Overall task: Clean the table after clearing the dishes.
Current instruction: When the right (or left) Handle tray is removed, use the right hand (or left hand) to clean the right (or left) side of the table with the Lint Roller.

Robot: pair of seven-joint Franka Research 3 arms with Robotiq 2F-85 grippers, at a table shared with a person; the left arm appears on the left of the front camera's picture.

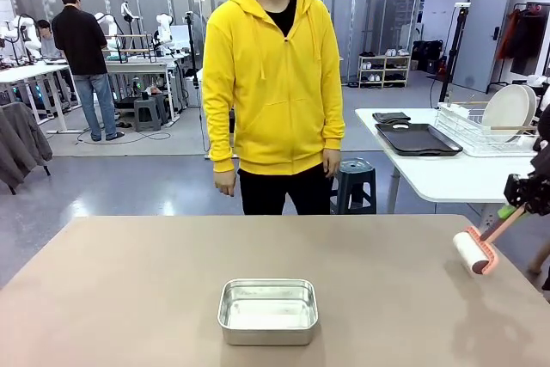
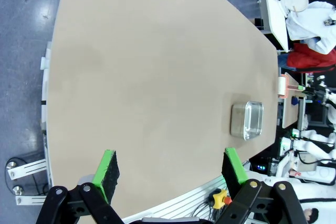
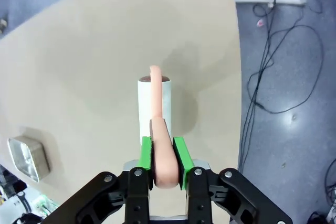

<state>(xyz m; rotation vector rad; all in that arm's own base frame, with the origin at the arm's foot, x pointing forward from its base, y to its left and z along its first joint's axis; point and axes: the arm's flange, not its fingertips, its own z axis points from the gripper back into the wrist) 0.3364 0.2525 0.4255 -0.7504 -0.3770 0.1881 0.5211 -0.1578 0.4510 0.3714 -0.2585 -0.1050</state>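
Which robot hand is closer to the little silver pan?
Hard to call, probably the right. The right gripper grips a lint roller over the table's right edge, away from the pan. The left gripper hangs open high over the left end.

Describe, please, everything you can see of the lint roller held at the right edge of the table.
The lint roller has a white cylindrical roll on a salmon-pink plastic handle. The right pincer is shut on that handle, green pads on both sides. In the front view the roll tilts down near the table's right edge; contact with the top can't be told.
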